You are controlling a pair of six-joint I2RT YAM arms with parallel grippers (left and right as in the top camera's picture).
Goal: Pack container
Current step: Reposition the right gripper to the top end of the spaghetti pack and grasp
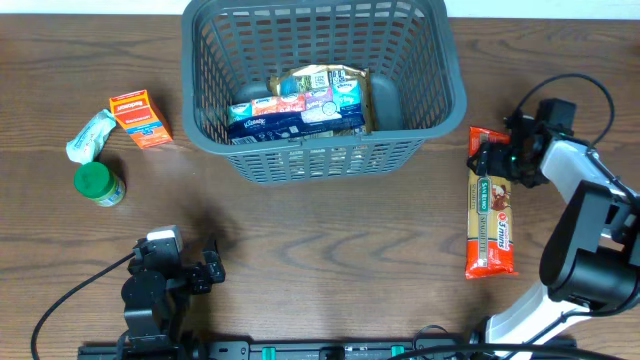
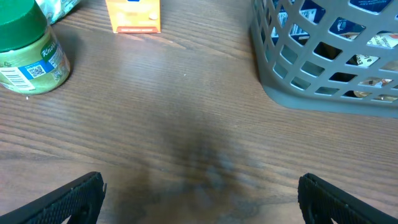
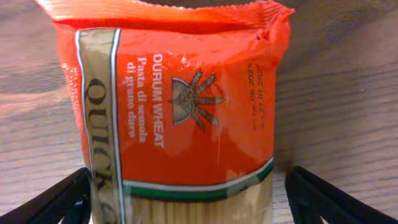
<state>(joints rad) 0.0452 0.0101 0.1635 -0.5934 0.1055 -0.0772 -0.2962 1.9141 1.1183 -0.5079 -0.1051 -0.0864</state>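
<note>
The dark grey-blue lattice basket (image 1: 330,142) stands at the table's far centre and holds several packets, among them a blue tissue pack (image 1: 268,120). Its corner shows in the left wrist view (image 2: 311,84). A long orange pasta packet (image 1: 490,225) lies flat on the table to the right of the basket. My right gripper (image 1: 497,160) is open over the packet's far end, one finger on each side of it (image 3: 186,199); the packet (image 3: 186,106) fills the wrist view. My left gripper (image 1: 205,272) is open and empty over bare table at the front left (image 2: 202,199).
An orange box (image 1: 140,118) (image 2: 133,14), a white-green pouch (image 1: 90,135) and a green-lidded jar (image 1: 98,184) (image 2: 28,53) sit on the table left of the basket. Black cables run along the front edge and behind the right arm.
</note>
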